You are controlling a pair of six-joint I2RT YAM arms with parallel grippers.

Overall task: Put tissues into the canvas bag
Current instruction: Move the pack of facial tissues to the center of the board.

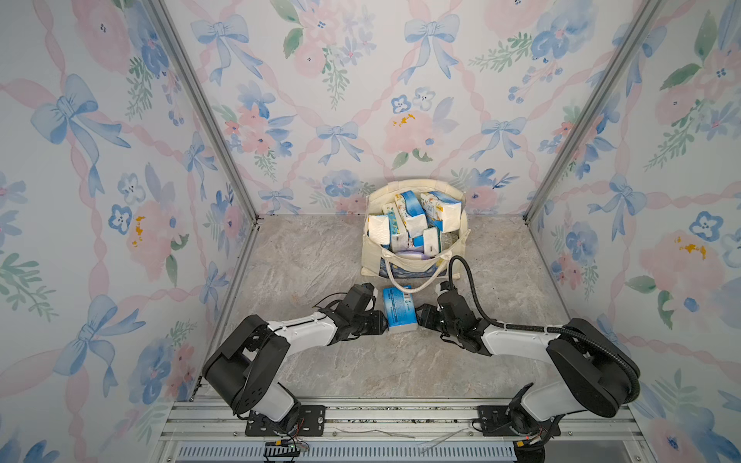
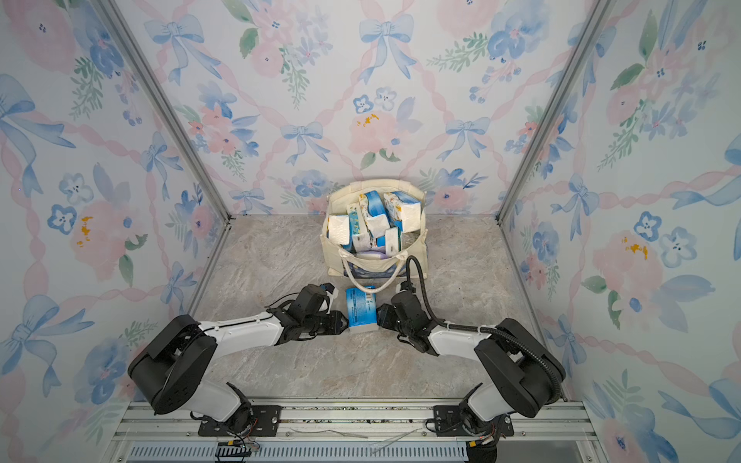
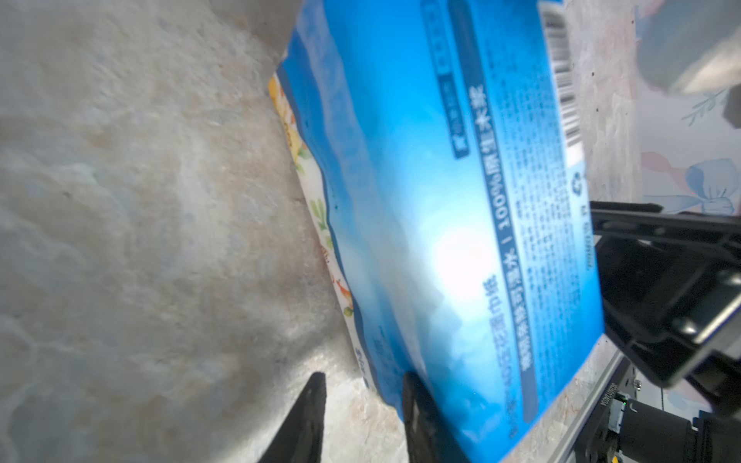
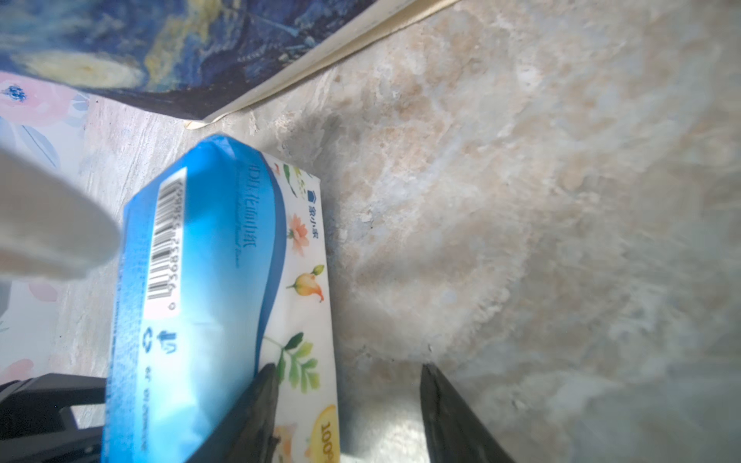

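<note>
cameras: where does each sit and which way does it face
Top views: high above the base, looking down at table, bag and loose pack; left arm and right arm show.
Left wrist: on the left arm, looking past its jaws at the pack; right arm beyond.
Right wrist: on the right arm, looking past its jaws at pack and bag print.
Shared: both wrist views see one pack from opposite sides.

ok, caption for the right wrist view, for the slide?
Right end effector, jaws apart, one finger alongside a blue tissue pack on the marble table; painted canvas bag behind.
</note>
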